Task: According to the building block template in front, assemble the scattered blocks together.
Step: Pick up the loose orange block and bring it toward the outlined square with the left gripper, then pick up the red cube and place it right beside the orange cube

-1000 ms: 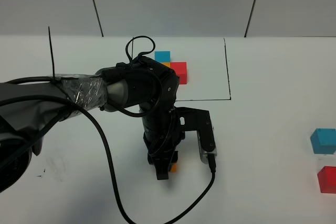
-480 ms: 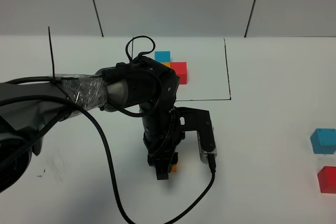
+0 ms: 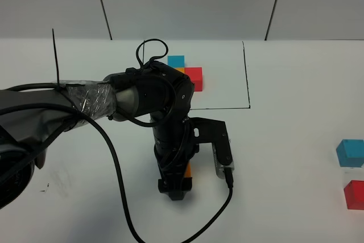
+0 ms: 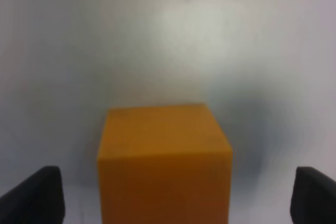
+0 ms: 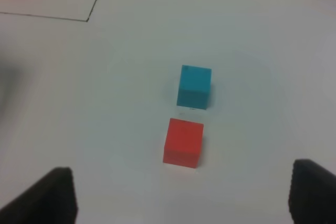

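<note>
On the table [image 3: 296, 140], at 6 o'clock, the left claw [image 3: 176, 185] hangs with its jaws wide apart. The right claw [image 5: 178, 198] is apart too, with nothing in it. The template [image 3: 192, 76] sits at 12 o'clock. The orange cube [image 3: 187, 170] stands free between the left jaws, touching neither. The blue cube [image 3: 350, 152] and red cube [image 3: 355, 193] lie at 4 o'clock. They look light, hard and smooth, so pinch two flat sides. No writing shows.
</note>
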{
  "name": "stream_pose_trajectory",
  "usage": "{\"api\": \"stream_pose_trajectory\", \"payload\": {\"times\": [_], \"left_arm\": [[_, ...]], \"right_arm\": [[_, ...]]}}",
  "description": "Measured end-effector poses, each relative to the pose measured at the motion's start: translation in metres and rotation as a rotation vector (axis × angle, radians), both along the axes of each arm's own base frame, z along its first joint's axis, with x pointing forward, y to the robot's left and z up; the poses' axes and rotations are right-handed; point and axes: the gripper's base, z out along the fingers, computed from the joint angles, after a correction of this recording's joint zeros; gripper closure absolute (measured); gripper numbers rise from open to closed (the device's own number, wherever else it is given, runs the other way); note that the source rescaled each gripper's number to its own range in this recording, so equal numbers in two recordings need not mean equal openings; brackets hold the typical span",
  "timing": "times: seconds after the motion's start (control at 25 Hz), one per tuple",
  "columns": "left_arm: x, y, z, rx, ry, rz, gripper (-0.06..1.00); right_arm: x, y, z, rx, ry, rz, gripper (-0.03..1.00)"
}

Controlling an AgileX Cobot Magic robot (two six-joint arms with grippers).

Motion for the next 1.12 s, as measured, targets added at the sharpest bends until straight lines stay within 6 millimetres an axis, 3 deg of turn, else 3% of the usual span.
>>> {"api": "stream_pose_trajectory", "payload": {"times": [0.2, 0.32, 0.64, 0.96, 1.12], "left_arm": [[-0.002, 0.004, 0.002, 0.039, 0.020, -0.001, -0.06], [0.000, 0.007, 0.020, 0.046, -0.029, -0.011, -0.05], [-0.007, 0.024, 0.146, -0.032, -0.259, 0.048, -0.05], [-0.041, 0.088, 0.264, -0.014, -0.659, 0.193, -0.03], [-0.067, 0.122, 0.311, -0.075, -0.834, 0.347, 0.02]], "right_arm": [[0.000, 0.000, 0.000, 0.000, 0.000, 0.000, 0.30], [0.000, 0.000, 0.000, 0.000, 0.000, 0.000, 0.30], [0.000, 0.000, 0.000, 0.000, 0.000, 0.000, 0.30], [0.000, 0.000, 0.000, 0.000, 0.000, 0.000, 0.30], [0.000, 0.000, 0.000, 0.000, 0.000, 0.000, 0.30]]}}
